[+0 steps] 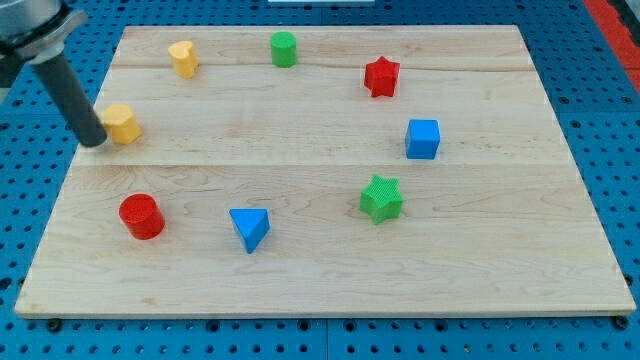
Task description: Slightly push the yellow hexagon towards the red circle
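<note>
The yellow hexagon lies near the board's left edge. My tip rests right against its left side, the dark rod slanting up to the view's top left. The red circle stands below the hexagon, toward the view's bottom left, well apart from it.
A yellow heart-like block and a green cylinder sit near the top edge. A red star, a blue cube, a green star and a blue triangle lie further right on the wooden board.
</note>
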